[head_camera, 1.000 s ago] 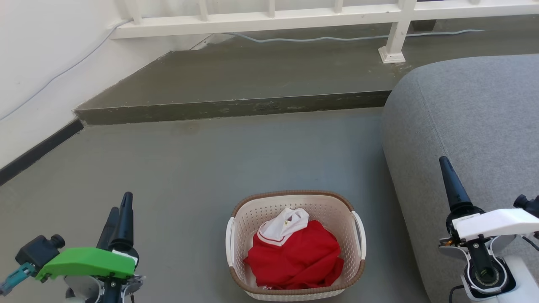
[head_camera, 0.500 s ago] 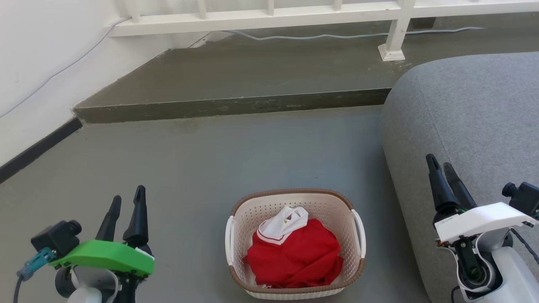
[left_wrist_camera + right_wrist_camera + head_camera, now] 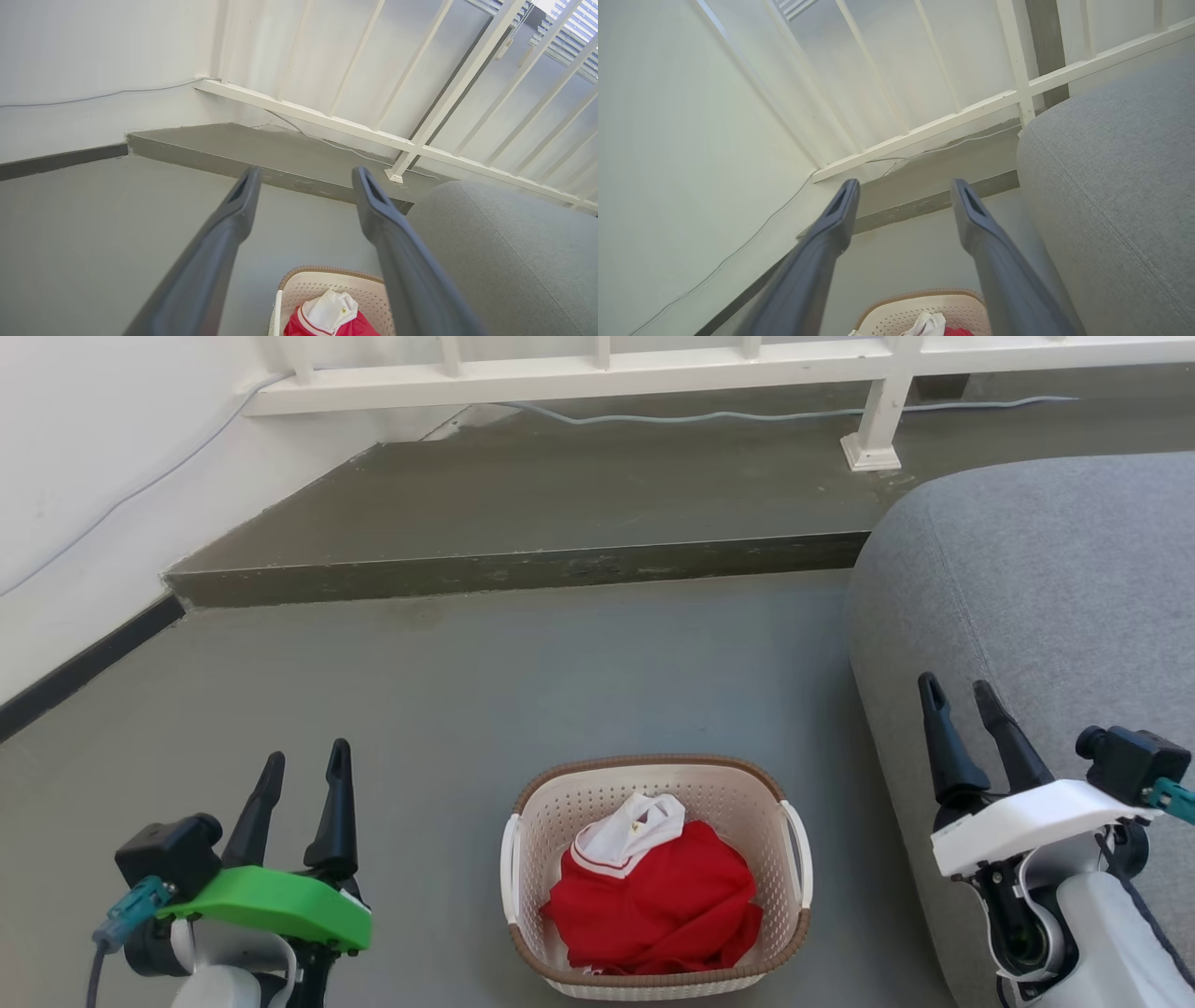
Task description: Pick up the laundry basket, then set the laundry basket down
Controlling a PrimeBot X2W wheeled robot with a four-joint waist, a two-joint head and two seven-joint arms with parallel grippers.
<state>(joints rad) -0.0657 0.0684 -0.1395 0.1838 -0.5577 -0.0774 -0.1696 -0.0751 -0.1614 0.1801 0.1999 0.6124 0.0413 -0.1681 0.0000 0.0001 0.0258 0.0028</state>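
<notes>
Both pincers have drifted inward toward frame centre since a second ago, their fingers staying open. The left pincer at lower left and the right pincer at lower right gape, released and holding nothing. Between them, at bottom centre, the laundry basket sits on the floor with a red shirt inside.

Laundry basket cream, perforated, brown rim; shirt red, white collar; sofa grey.
</notes>
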